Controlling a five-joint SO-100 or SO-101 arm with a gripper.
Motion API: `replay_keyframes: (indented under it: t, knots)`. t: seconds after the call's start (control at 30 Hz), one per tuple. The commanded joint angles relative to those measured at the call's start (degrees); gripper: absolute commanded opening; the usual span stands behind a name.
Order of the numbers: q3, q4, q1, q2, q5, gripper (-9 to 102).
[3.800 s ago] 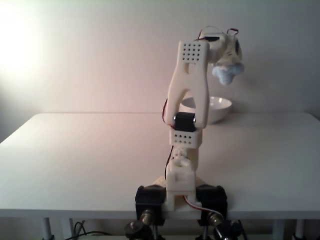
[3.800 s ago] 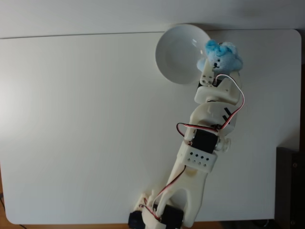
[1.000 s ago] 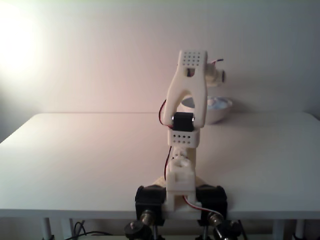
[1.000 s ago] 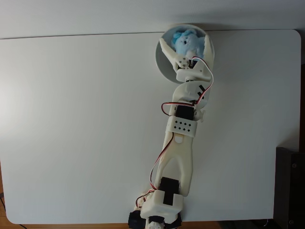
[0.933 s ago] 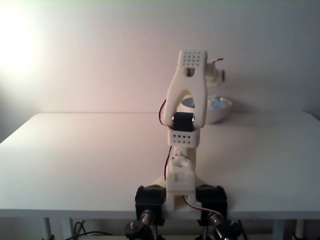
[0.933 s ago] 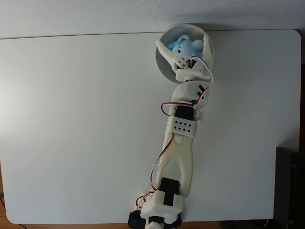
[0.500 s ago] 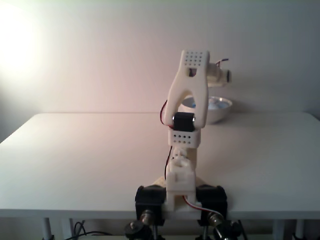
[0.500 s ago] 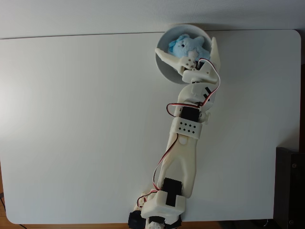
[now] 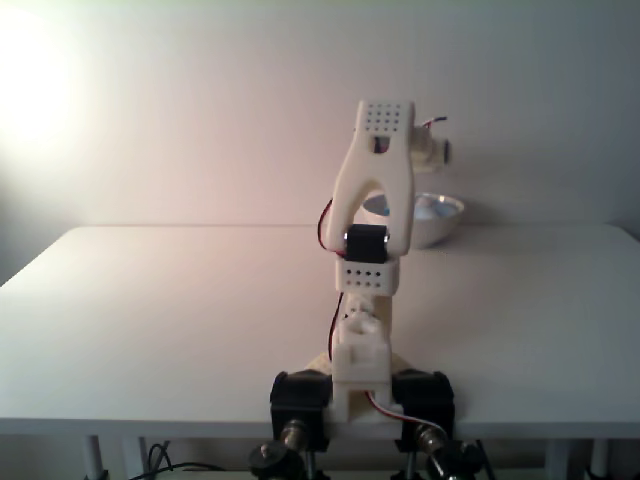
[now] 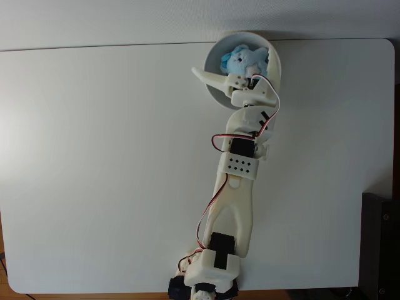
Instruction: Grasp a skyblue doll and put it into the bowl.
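- Released a moment ago from a raised carry beside the glossy white round bowl [image 10: 215, 59], the fuzzy skyblue doll [image 10: 245, 60] now lies inside that bowl, free of the arm.
- Over the bowl's near rim, the white two-finger tool [image 10: 232, 65] has its fingers spread wide apart, wider than half a second back, one reaching past the bowl's left edge in the top-down fixed view.
- Judged from this, placement looks done; only withdrawal from the bowl over the white desk [image 10: 94, 156] remains.
- Seen from behind the arm, a pale-blue patch shows at the bowl's [image 9: 440, 222] rim.
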Motion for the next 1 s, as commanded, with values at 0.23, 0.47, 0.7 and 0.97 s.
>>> replay_keyframes:
  t: [0.23, 0.47, 0.7, 0.97]
  knots:
    - [-2.64, -0.18, -0.09, 8.61, -0.44, 91]
    - [-2.64, -0.18, -0.09, 8.61, -2.37, 79]
    - [-2.29, -0.09, -1.32, 9.14, -4.83, 44]
    - [-1.76, -0.09, -4.31, 10.99, -5.19, 4]
